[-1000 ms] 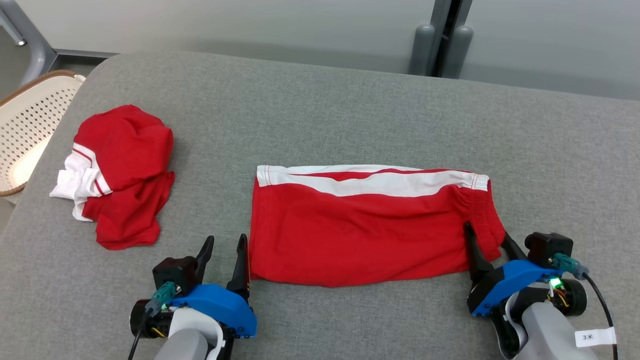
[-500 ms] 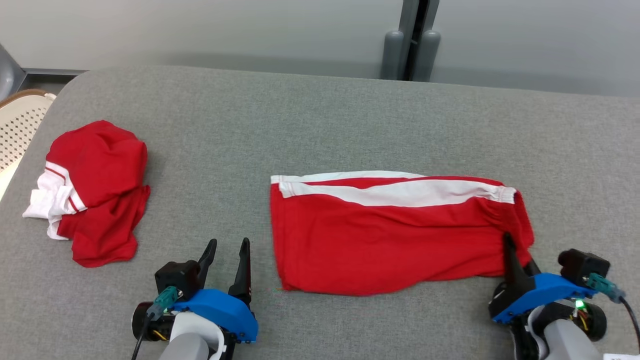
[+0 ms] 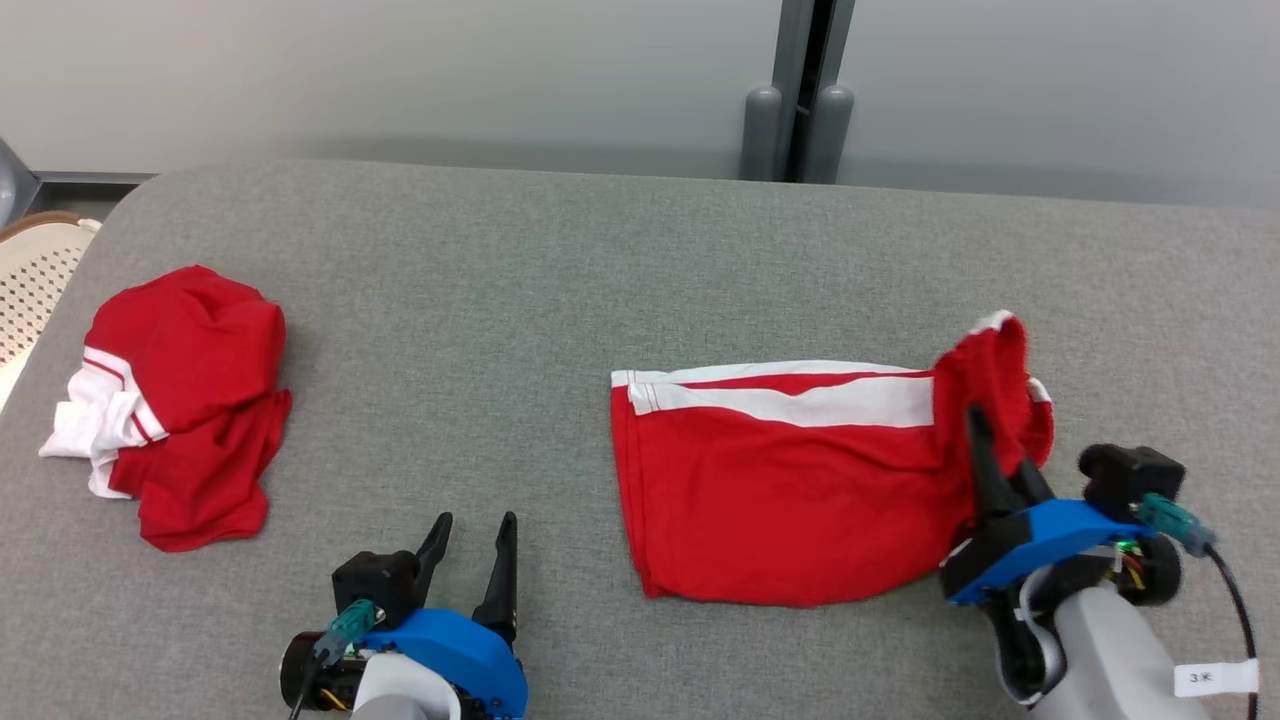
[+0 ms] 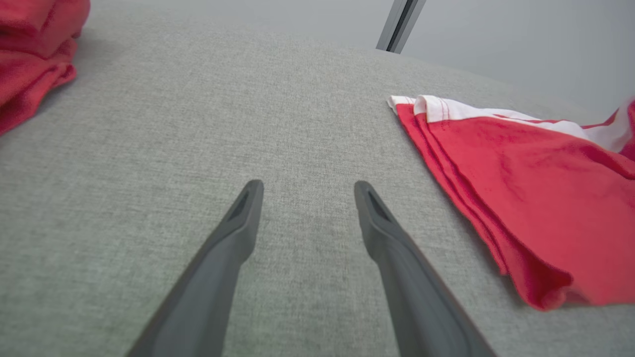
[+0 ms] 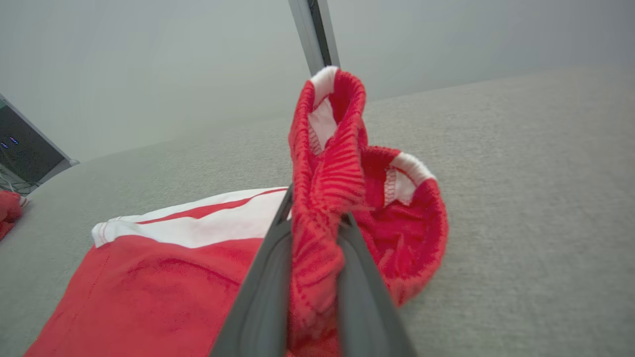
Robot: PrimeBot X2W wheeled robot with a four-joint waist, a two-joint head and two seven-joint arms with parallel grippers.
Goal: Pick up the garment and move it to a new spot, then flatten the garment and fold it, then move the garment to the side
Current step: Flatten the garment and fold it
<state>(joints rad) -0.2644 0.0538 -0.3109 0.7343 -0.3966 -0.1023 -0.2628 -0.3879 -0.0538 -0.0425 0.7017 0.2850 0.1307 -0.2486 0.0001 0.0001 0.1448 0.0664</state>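
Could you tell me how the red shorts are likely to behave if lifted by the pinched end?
Probably floppy: the red shorts bunch and droop around the right gripper. Likely light: thin layers lie flat. The free end would probably drag across the grey table.

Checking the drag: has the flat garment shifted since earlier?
Yes. The flat garment now lies farther right of the crumpled garment, its end pinched in the right gripper.

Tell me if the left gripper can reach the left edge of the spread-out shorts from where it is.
Probably yes. The left gripper is open and the shorts lie just to its right, with only bare grey table between them; nothing blocks the way.
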